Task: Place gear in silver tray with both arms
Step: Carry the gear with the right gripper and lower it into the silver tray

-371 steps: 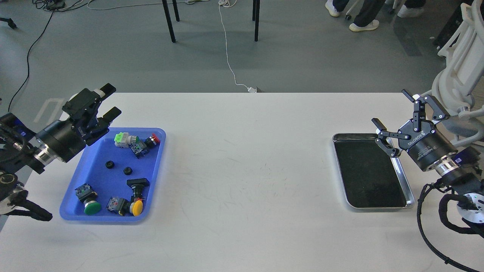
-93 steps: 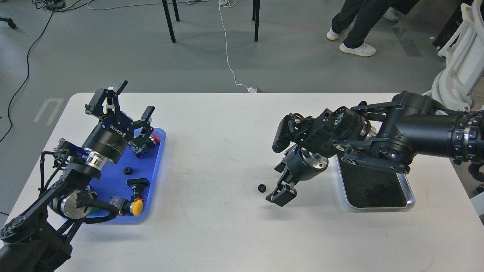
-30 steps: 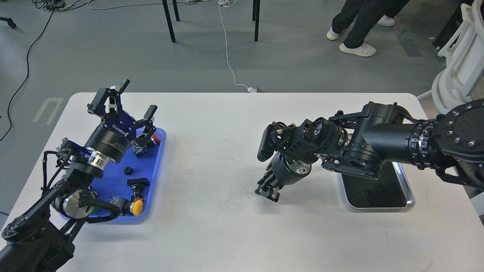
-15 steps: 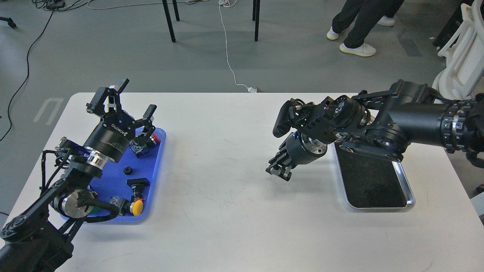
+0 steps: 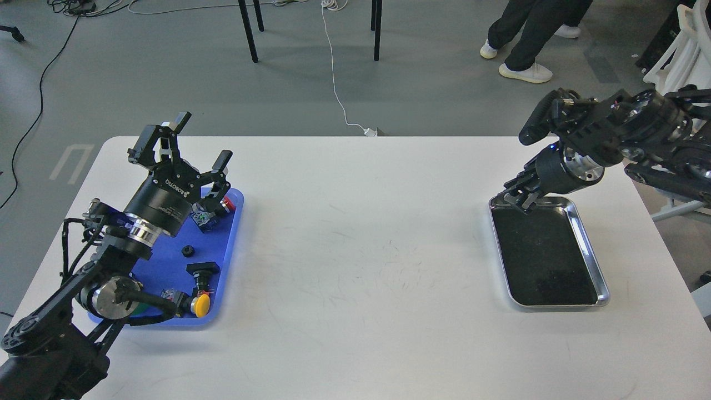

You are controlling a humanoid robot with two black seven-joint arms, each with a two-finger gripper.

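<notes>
The silver tray (image 5: 556, 305) lies on the right side of the white table, its dark bottom bare. My right gripper (image 5: 520, 200) hangs over the tray's far left corner with its fingers closed together. The gear it took from the table is hidden between the fingers. A second small black gear (image 5: 188, 251) lies in the blue tray (image 5: 166, 269) at the left. My left gripper (image 5: 203, 139) is open and empty, held above the far end of the blue tray.
The blue tray also holds several push-button switches, among them a yellow-capped one (image 5: 201, 304) and a red-capped one (image 5: 227, 203). A person's legs (image 5: 525, 33) and chair legs stand on the floor behind the table.
My right gripper closed on the gear at the table's middle, lifted it and carried it right and back to above the silver tray's far corner. The left arm barely moved.
</notes>
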